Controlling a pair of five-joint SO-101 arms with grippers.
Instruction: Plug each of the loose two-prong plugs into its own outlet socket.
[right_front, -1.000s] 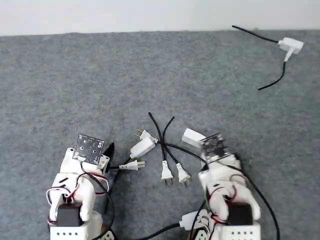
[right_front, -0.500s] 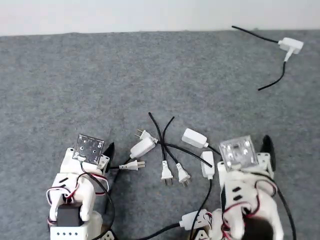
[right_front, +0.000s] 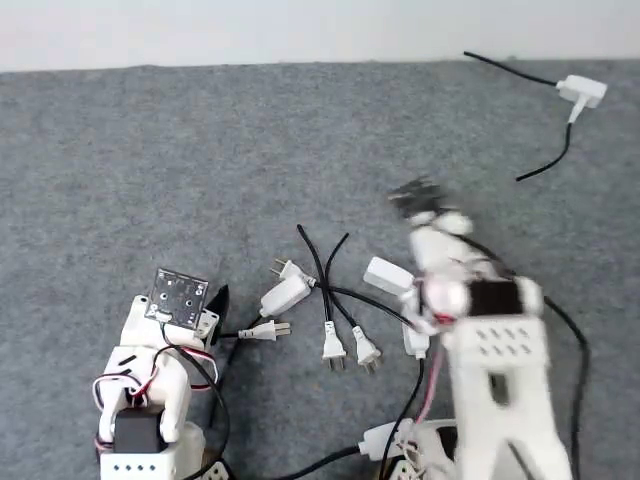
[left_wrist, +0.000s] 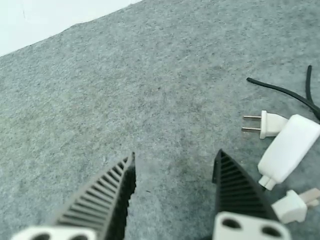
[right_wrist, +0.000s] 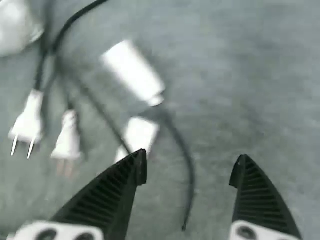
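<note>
Sockets lie closest: our right gripper (right_wrist: 191, 157), jaws wide apart and empty, has the near socket (right_wrist: 139, 136) just past its tips and the far socket (right_wrist: 132, 72) beyond, long axis slanting. We find a two-prong plug (right_wrist: 27, 122) farther off, leftward, prongs pointing back our way.

A lab-style test bench: grey felt mat (right_front: 200, 150) against a plain white wall (right_front: 200, 30).

No readable text, labels, numbers or signs on plugs, sockets, cables, arms or table.
</note>
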